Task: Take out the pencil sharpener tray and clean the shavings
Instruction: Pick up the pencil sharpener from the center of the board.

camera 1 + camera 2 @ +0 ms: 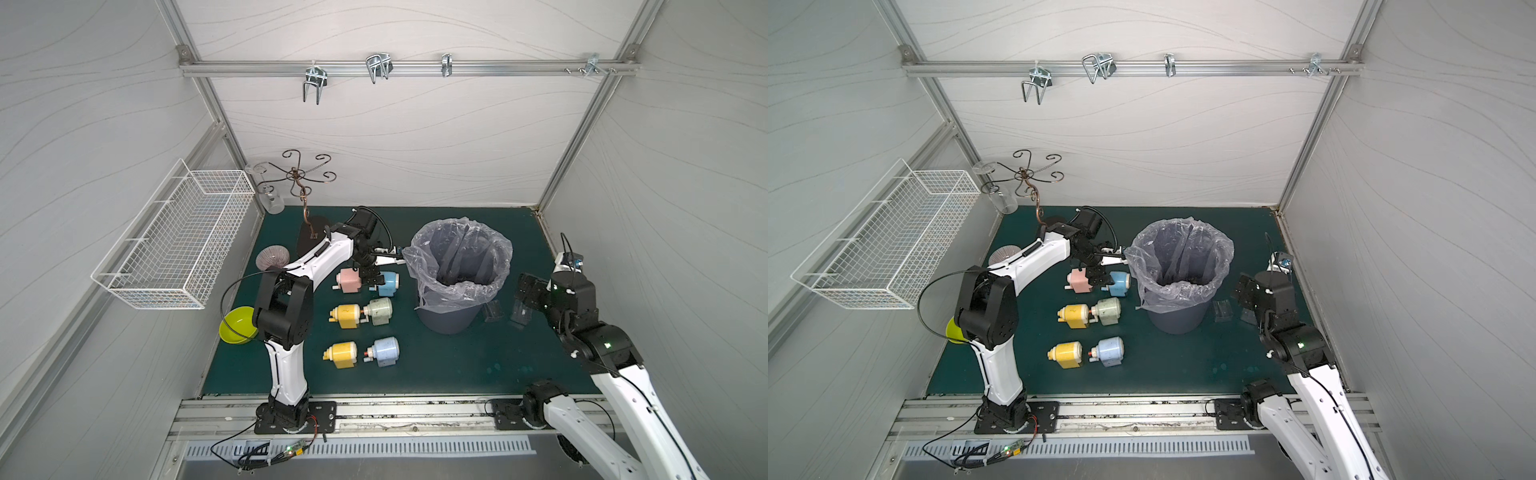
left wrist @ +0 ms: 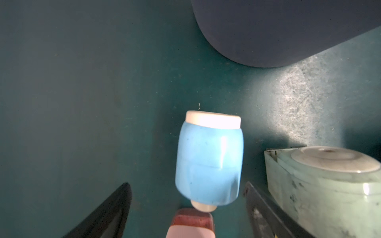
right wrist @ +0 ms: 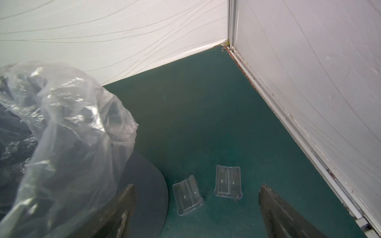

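Top views, left to right: the white wire basket (image 1: 174,249) on the wall and the lime bowl (image 1: 235,328) sat off to the side, not part of this job. The left arm reached over the green mat (image 1: 457,374) to the back row of the six sharpeners. The left gripper (image 1: 372,279) hung low between the pink sharpener (image 1: 348,281) and the blue sharpener (image 1: 389,282). Left wrist view: jaws were spread, one finger (image 2: 109,210) on each side of the blue one, neither touching it. That read as lining up to pin it so its tray could be pulled; I couldn't tell if that tray was in. The pale green sharpener (image 2: 321,185) sat just beside the other finger, so it could get clipped on closing. The bin (image 1: 444,322) with its clear liner (image 1: 419,253) stood right of the sharpeners, between the two arms, probably so either could dump into it. Dark specks at the liner bottom (image 1: 451,277) were probably the shavings, too small to confirm. Right wrist view: two clear trays (image 3: 228,182) lay flat on the mat just beside the bin, apart from each other, and looked empty. They were likely parked there after tipping. The right gripper (image 3: 196,188) hovered over them, jaws wide, gripping nothing. Best guess: two units were done and the blue one was next.
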Robot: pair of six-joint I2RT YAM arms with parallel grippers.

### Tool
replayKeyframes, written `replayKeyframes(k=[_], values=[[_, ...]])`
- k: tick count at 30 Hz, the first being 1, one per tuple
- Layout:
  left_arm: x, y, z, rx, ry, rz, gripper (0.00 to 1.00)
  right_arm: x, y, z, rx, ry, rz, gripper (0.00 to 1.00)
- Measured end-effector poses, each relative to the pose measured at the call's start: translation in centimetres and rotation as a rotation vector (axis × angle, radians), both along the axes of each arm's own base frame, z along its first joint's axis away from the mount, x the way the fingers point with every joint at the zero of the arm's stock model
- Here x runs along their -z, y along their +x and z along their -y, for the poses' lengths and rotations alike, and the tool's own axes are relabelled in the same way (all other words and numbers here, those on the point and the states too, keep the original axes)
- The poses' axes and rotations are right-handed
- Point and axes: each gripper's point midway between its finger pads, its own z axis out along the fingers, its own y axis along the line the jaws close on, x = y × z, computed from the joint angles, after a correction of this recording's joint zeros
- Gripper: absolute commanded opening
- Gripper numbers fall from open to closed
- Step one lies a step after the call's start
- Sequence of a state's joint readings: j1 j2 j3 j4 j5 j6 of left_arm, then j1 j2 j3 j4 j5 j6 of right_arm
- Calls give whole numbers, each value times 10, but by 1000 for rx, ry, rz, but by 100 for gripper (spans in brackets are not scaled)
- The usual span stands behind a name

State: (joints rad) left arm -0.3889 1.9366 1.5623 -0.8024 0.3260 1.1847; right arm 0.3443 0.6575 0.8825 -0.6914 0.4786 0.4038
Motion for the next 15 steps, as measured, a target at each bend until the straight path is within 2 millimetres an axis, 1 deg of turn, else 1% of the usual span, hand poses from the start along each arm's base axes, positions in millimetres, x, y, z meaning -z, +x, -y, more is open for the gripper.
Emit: replayKeyframes(k=[4, 8, 15], values=[[14, -10, 5, 35, 24, -44, 88, -7, -1, -1, -18, -27, 18, 94], [24, -14, 9, 55, 38, -73, 85, -7, -1, -2, -25, -36, 18, 94], [35, -19, 15, 82, 52, -93, 85, -7, -1, -3, -29, -36, 18, 94]])
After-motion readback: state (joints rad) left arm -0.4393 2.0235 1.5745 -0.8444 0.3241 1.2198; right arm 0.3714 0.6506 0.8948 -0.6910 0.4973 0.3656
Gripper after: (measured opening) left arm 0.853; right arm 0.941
